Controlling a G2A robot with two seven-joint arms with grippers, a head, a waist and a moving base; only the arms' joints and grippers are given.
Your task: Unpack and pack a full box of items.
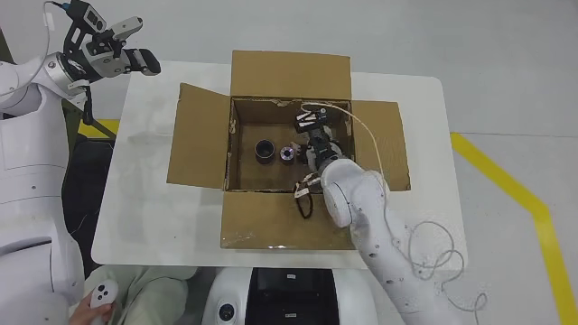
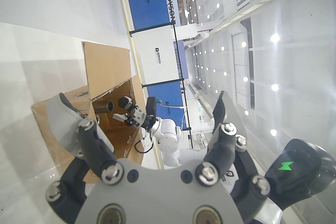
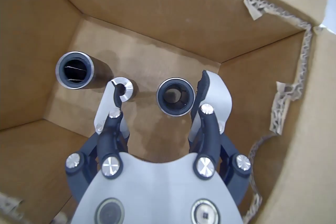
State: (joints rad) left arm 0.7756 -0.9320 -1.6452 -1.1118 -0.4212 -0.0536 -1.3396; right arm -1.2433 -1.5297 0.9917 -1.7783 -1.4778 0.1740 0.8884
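An open cardboard box (image 1: 203, 140) stands in the middle of the white table. On its floor stand a large dark metal tube (image 3: 74, 72), a small silver collar (image 3: 126, 88) and a second large steel-rimmed tube (image 3: 175, 96). My right gripper (image 3: 160, 88) is down inside the box, open, with the second tube between its fingers and one fingertip (image 3: 111, 93) in front of the collar. From above, the right gripper (image 1: 312, 144) hangs over the box's right half, with the dark tube (image 1: 265, 151) to its left. My left gripper (image 1: 144, 61) is held open and empty above the table's far left corner.
All the box flaps (image 1: 291, 74) are folded outward, and the inner rims are torn and ragged (image 3: 283, 96). A white cable (image 1: 361, 131) runs from the right wrist across the box's right side. Bare table (image 1: 153, 208) lies to the left of the box.
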